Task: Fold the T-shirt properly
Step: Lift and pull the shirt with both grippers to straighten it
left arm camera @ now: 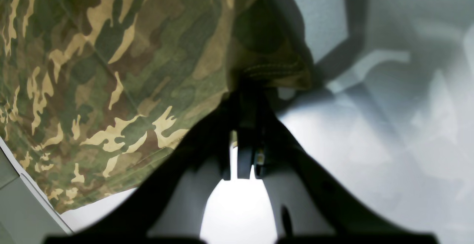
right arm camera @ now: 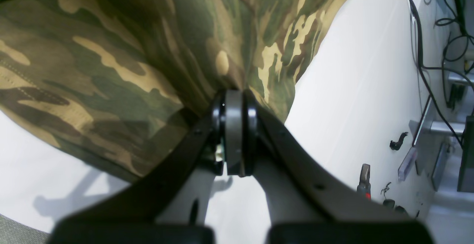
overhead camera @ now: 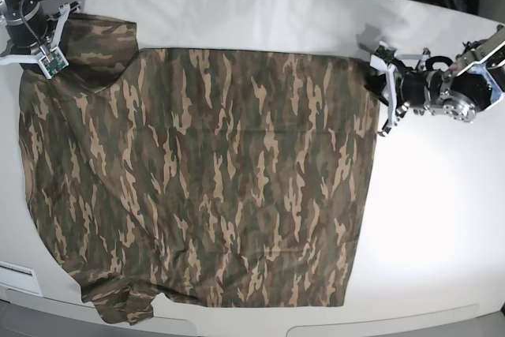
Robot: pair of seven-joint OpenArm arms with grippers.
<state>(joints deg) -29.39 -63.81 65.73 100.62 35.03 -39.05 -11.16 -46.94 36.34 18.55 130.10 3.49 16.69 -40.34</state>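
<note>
The camouflage T-shirt [overhead camera: 205, 179] is spread out with its far corners held up off the white table [overhead camera: 442, 219], one sleeve at the near left edge. At the shirt's far right corner, my left gripper [overhead camera: 373, 76] is shut on the cloth. In the left wrist view the jaws [left arm camera: 247, 88] pinch the stitched hem corner of the T-shirt [left arm camera: 111, 70]. My right gripper [overhead camera: 35, 59] is at the far left, shut on a bunched fold near the other sleeve. The right wrist view shows its jaws [right arm camera: 237, 94] pressed together with the T-shirt [right arm camera: 111, 51] rising from them.
Cables [right arm camera: 444, 33] and equipment run along the table's far edge. Red-handled pliers [right arm camera: 364, 181] and small black parts lie on the table near that edge. A white strip [overhead camera: 16, 278] sits at the near left edge. Bare tabletop lies right of the shirt.
</note>
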